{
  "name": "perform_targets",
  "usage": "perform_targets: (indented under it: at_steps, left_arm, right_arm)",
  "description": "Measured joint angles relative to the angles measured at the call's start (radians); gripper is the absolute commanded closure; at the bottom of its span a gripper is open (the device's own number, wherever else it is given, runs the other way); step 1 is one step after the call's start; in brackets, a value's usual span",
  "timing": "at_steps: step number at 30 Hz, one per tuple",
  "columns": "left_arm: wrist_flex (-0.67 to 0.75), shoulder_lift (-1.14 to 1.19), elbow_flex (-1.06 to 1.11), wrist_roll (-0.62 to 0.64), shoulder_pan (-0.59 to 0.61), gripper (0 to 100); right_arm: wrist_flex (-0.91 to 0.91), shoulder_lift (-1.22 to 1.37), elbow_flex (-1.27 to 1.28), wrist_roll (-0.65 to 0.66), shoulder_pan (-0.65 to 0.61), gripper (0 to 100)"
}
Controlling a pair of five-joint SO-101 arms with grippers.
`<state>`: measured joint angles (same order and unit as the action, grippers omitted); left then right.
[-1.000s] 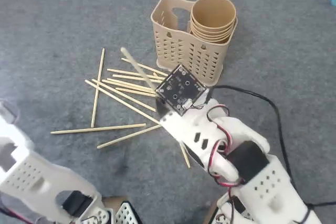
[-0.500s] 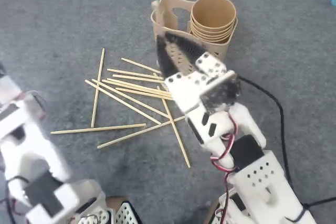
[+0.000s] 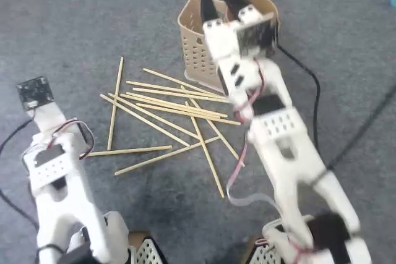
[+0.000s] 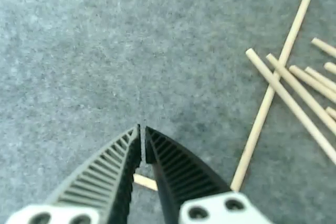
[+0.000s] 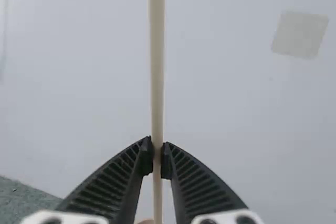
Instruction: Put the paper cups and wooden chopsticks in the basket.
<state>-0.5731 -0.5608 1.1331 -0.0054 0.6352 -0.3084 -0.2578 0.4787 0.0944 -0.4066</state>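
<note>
A grey carpeted surface (image 3: 74, 41) carries a beige perforated plastic basket (image 3: 195, 47) at its far side. Above the basket, the right hand (image 5: 156, 156) pinches one pale wooden chopstick (image 5: 156, 51) upright, probably so it can drop in end-first. The left hand (image 4: 143, 135), jaws together and holding nothing, hangs near the loose wooden chopsticks (image 3: 167, 100) scattered before the basket.

chopsticks (image 3: 167, 104) spread left-front of basket (image 3: 193, 51) | one chopstick (image 5: 156, 51) upright above basket

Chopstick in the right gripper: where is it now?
The chopstick is clamped upright in the right gripper, held above the basket at the far middle of the high view.
</note>
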Motion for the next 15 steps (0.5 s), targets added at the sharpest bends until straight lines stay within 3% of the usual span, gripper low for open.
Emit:
perform_targets:
  at_steps: [6, 11, 15]
  left_arm:
    - [0.014, -0.054, 0.035, -0.028, -0.044, 88]
    - [0.014, -0.054, 0.037, -0.038, -0.061, 82]
    - [0.014, -0.054, 0.037, -0.038, -0.057, 82]
  right_arm:
    - [0.031, 0.285, -0.216, -0.152, 0.061, 97.2]
    - [0.25, 0.304, -0.292, -0.181, 0.061, 85.3]
    - [0.442, 0.288, -0.318, -0.186, 0.06, 83.6]
